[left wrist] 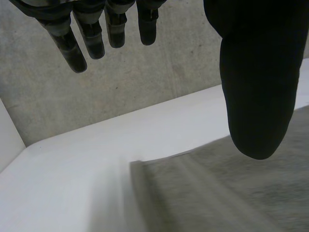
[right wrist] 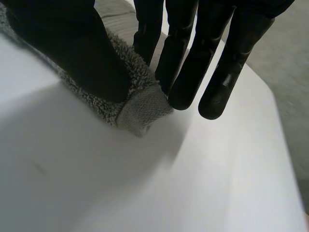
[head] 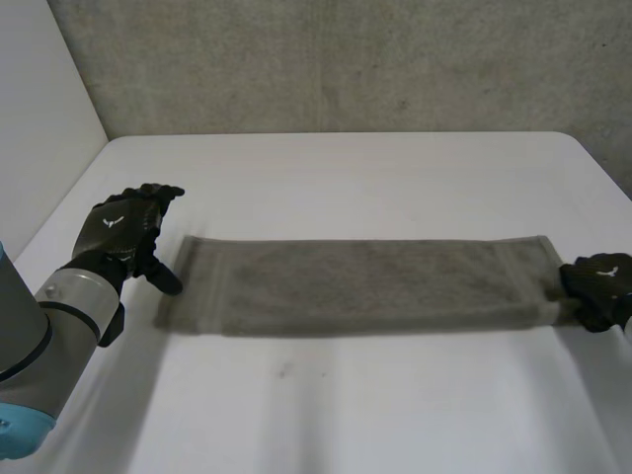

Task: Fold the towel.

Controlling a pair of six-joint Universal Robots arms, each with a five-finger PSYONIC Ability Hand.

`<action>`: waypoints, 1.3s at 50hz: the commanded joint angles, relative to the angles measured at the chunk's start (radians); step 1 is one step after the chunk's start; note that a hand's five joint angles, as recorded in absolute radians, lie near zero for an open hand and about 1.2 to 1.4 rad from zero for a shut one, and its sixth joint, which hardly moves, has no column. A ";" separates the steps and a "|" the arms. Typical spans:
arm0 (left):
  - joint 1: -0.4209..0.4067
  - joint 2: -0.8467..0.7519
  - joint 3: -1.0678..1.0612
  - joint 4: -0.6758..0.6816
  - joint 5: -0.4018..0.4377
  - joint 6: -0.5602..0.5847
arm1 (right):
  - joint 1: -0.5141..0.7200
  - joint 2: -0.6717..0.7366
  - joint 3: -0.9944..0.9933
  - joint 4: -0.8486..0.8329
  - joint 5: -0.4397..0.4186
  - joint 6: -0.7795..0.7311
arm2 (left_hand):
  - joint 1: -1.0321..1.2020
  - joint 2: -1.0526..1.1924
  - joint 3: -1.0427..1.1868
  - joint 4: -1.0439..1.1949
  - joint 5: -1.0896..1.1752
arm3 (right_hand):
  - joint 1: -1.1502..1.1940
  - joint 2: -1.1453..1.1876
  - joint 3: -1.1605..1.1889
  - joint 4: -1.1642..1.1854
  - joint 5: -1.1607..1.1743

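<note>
A grey towel [head: 365, 281] lies flat on the white table [head: 346, 168] as a long strip running left to right. My left hand [head: 123, 232] hovers just off the towel's left end, open, with straight fingers [left wrist: 87, 43] and its thumb [left wrist: 256, 87] spread above the towel's edge [left wrist: 231, 193], holding nothing. My right hand [head: 600, 286] is at the strip's right end. There its thumb [right wrist: 72, 48] presses on top of the towel's near corner [right wrist: 140, 104] while the fingers [right wrist: 212, 72] close in against the corner's other side, pinching it.
A grey concrete wall [head: 346, 59] rises behind the table. The table's right edge [head: 617, 178] runs close to my right hand, and a white panel [head: 39, 118] stands at the left. Bare tabletop lies in front of and behind the towel.
</note>
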 commanded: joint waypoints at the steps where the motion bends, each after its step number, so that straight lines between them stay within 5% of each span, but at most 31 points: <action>1: 0.000 0.001 0.000 0.000 0.000 0.001 | -0.102 0.014 -0.089 0.010 0.121 -0.054 | -0.004 0.009 0.003 0.006 -0.029 | 0.444 0.224 0.216 0.204 0.260; 8: 0.002 0.001 -0.006 0.001 0.000 0.006 | -0.219 0.005 -0.144 0.016 0.158 -0.136 | -0.004 0.009 0.003 0.006 -0.029 | 0.444 0.224 0.216 0.204 0.260; 15: 0.000 0.003 -0.008 0.001 0.000 0.006 | -0.204 -0.035 -0.166 0.018 0.160 -0.141 | -0.004 0.009 0.003 0.006 -0.029 | 0.444 0.224 0.216 0.204 0.260; 26: -0.001 0.004 -0.008 0.000 -0.002 0.007 | 0.238 -0.210 -0.219 0.001 0.152 -0.016 | -0.004 0.009 0.003 0.006 -0.029 | 0.444 0.224 0.216 0.204 0.260; 31: -0.009 0.006 -0.008 0.000 -0.016 0.006 | 0.607 -0.126 -0.300 -0.025 0.157 -0.047 | -0.004 0.009 0.003 0.006 -0.029 | 0.444 0.224 0.216 0.204 0.260; 36: -0.015 0.007 -0.011 0.000 -0.023 0.006 | 0.816 0.000 -0.359 -0.024 0.166 -0.107 | -0.004 0.009 0.003 0.006 -0.029 | 0.444 0.224 0.216 0.204 0.260; 42: -0.018 0.007 -0.012 0.000 -0.023 0.006 | 0.976 0.189 -0.429 -0.015 0.163 -0.134 | -0.004 0.009 0.003 0.006 -0.029 | 0.444 0.224 0.216 0.204 0.260; 49: -0.023 0.006 -0.012 0.000 -0.023 0.006 | 1.027 0.286 -0.437 -0.010 0.165 -0.137 | -0.004 0.009 0.003 0.006 -0.029 | 0.444 0.224 0.216 0.204 0.260; 50: -0.023 0.006 -0.012 0.000 -0.023 0.006 | 1.027 0.287 -0.436 -0.009 0.166 -0.134 | -0.004 0.009 0.003 0.006 -0.029 | 0.186 -0.034 -0.041 -0.054 0.002; 51: -0.023 0.004 -0.011 0.001 -0.023 0.007 | 1.027 0.287 -0.436 -0.009 0.166 -0.134 | -0.004 0.009 0.003 0.006 -0.029 | 0.183 -0.037 -0.044 -0.056 -0.001; 52: -0.024 0.001 -0.009 0.003 -0.023 0.007 | 1.024 0.280 -0.430 -0.009 0.171 -0.130 | -0.004 0.009 0.003 0.006 -0.029 | -0.180 -0.400 -0.407 -0.420 -0.364; 53: -0.024 0.001 -0.009 0.003 -0.023 0.007 | 1.024 0.280 -0.430 -0.009 0.171 -0.130 | -0.004 0.009 0.003 0.006 -0.029 | -0.184 -0.404 -0.411 -0.423 -0.368; 55: -0.031 0.000 0.000 0.006 -0.022 0.009 | 1.017 0.232 -0.420 -0.009 0.200 -0.124 | -0.004 0.009 0.003 0.006 -0.029 | -0.778 -0.998 -1.005 -1.018 -0.962; 65: -0.121 -0.061 0.092 0.006 -0.022 0.009 | 0.832 -0.004 -0.310 0.030 0.272 0.125 | -0.004 0.009 0.003 0.006 -0.029 | -0.778 -0.998 -1.005 -1.018 -0.962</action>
